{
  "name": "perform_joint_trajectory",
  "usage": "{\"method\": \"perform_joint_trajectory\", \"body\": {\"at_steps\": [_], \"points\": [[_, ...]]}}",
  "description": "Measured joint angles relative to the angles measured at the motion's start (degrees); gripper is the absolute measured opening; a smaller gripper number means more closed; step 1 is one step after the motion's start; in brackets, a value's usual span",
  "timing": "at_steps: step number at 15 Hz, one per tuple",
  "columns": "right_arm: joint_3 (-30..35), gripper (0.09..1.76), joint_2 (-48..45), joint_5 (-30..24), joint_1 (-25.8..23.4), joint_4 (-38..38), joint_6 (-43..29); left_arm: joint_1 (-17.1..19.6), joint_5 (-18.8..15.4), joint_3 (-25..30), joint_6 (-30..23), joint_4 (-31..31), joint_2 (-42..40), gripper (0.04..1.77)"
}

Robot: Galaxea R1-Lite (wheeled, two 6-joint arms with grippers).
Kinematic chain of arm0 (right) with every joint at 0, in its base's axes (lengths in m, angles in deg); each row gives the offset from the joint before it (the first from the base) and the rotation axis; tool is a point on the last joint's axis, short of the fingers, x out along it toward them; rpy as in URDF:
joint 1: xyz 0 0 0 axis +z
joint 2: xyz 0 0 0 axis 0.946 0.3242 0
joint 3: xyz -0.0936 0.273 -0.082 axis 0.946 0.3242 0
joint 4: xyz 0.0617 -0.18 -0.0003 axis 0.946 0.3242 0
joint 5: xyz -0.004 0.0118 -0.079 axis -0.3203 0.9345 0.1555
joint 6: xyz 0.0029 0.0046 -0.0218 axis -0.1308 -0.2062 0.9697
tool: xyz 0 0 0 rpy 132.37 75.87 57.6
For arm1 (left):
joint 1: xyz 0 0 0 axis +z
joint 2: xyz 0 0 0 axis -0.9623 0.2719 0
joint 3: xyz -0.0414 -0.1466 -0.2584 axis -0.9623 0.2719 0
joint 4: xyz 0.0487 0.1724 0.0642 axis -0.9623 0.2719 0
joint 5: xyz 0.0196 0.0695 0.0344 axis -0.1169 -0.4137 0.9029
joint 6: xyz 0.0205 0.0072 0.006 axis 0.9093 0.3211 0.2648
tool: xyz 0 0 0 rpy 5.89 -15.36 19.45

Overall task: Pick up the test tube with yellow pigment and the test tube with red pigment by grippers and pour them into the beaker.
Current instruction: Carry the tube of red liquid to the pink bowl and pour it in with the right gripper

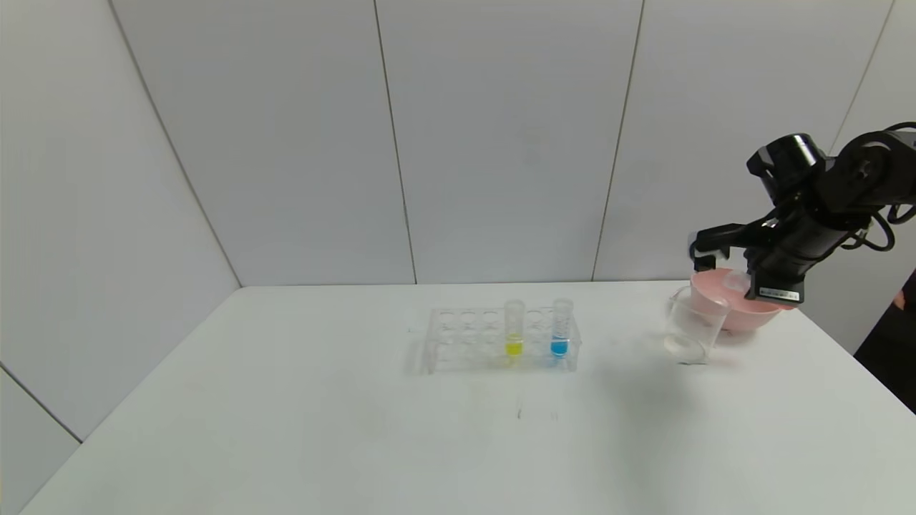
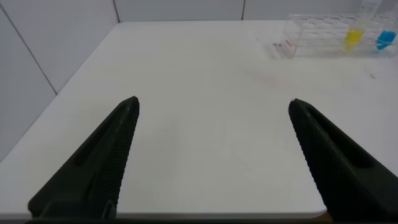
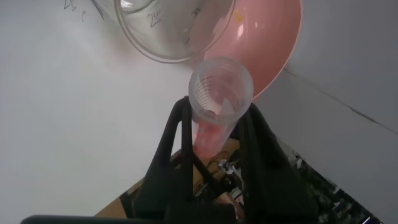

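My right gripper [image 1: 746, 285] [image 3: 217, 121] is shut on the test tube with red pigment [image 3: 220, 94] and holds it tilted, its open mouth [image 1: 736, 281] near the beaker's rim. Red liquid lies inside the tube between my fingers. The clear beaker [image 1: 693, 325] [image 3: 165, 31] stands on the table at the right. The test tube with yellow pigment [image 1: 514, 329] [image 2: 354, 34] stands upright in the clear rack [image 1: 465, 340] [image 2: 314, 37] at the table's middle. My left gripper [image 2: 214, 106] is open and empty, over the table's near left part, far from the rack.
A tube with blue liquid [image 1: 560, 327] [image 2: 385, 40] stands in the rack to the right of the yellow one. A pink bowl [image 1: 748, 315] [image 3: 270, 37] sits just behind the beaker, touching or nearly touching it. The white table [image 1: 286, 429] ends close to the bowl on the right.
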Motion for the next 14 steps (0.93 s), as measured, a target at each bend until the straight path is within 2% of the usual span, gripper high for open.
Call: {"method": "perform_joint_trajectory", "body": {"at_steps": [11,14], "points": [[0.0,0.50,2.2,9.7,3.4,0.2,2.5,0.0,0.0,0.0,0.0,0.0,0.0,1.72],[0.0,0.50,2.7,10.5,3.9,0.2,2.8,0.0,0.0,0.0,0.0,0.0,0.0,1.72]]}}
